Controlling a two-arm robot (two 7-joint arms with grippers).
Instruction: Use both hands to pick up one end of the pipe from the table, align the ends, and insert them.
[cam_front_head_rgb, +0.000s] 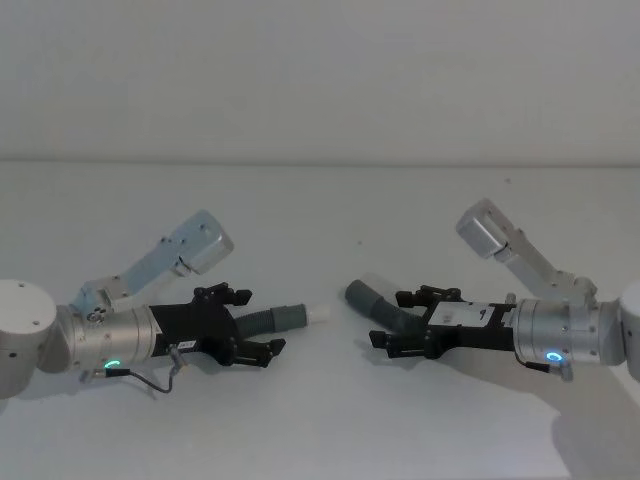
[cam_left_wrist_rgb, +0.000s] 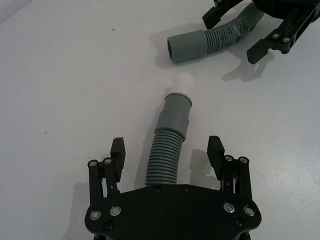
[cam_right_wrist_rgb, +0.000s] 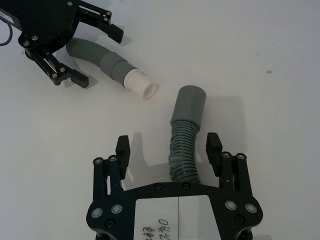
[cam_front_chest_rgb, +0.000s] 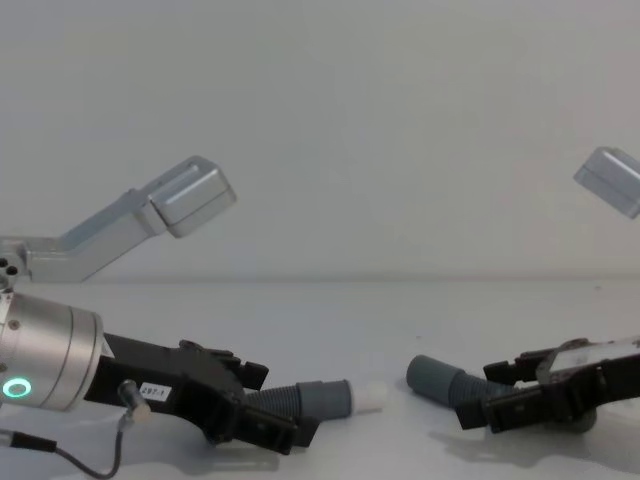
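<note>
**A:** Starting nearest, what are the arms doing?

**B:** Both are low over the table (cam_front_head_rgb: 320, 430). At lower left of the head view, the left gripper (cam_front_head_rgb: 255, 320) is spread wide. The ribbed part of the plug hose (cam_front_head_rgb: 285, 318) lies between its fingers, and they don't touch it. Right of centre, the right gripper (cam_front_head_rgb: 390, 320) straddles the socket hose (cam_front_head_rgb: 375, 305) the same way, equally wide. Neither grips anything.

**A:** So which step is this?

**B:** I'd say the pick-up, just before the grasp. Both hoses lie on the table.

**A:** And further out, the ends?

**B:** The white plug tip (cam_front_head_rgb: 322, 312) and the socket cuff (cam_front_head_rgb: 362, 297) sit near each other mid-frame, with a bare gap between them. They aren't in line: the cuff angles up and left, away from the tip.

**A:** What does the next move need?

**B:** Probably both grippers closing on the ribs behind the cuffs and then lifting. One wrist would then turn until the two axes meet.

**A:** Any containers?

**B:** No bins or trays. The only hollow things are the plug tip and the socket cuff, and the cuff's mouth looks dark and empty.
</note>
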